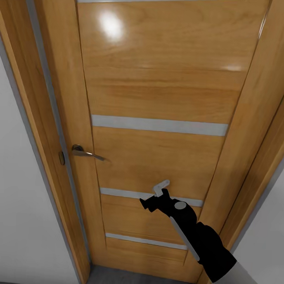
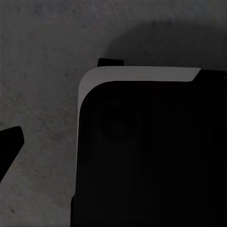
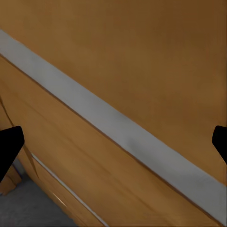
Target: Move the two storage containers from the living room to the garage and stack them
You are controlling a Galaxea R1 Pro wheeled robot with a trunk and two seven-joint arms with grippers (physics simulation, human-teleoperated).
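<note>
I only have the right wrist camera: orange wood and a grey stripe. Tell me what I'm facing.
Observer: The head view shows a closed orange wooden door crossed by several pale grey horizontal strips.
Operator: Give me the handle's position.
Observer: The silver lever handle sits at the door's left edge, up and left of the right gripper.
Operator: Report the left wrist camera.
Observer: It looks onto dark grey rough floor beside a black, white-edged robot part.
</note>
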